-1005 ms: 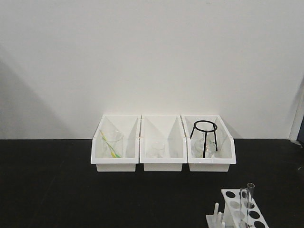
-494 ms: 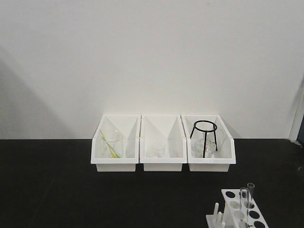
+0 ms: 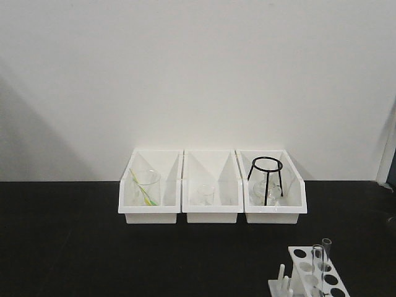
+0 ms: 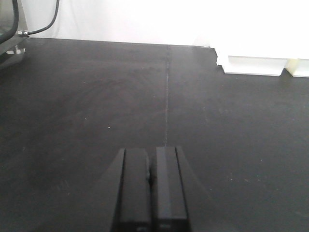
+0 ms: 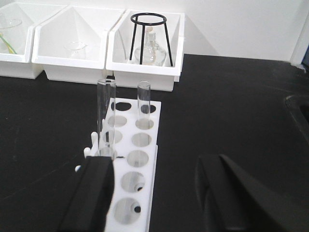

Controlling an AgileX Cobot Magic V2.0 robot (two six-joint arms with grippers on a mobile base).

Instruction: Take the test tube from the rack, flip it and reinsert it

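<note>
Two glass test tubes [image 5: 106, 113] stand upright in the far holes of the white rack [image 5: 126, 146] on the black table [image 5: 231, 96]. The right gripper [image 5: 157, 164] is spread wide over the rack's near end, its left finger still short of the taller tube. Three white bins [image 5: 140, 75] stand behind. The left gripper [image 4: 150, 154] is pressed together, well apart.

Three white bins [image 3: 212, 215] are lined up on the black surface [image 3: 74, 247]. Left bin: beaker [image 3: 147, 187] with green-yellow rod. Middle: small beaker [image 3: 205, 193]. Right: black tripod [image 3: 266, 176], with a flask [image 3: 267, 192] set between its legs.
</note>
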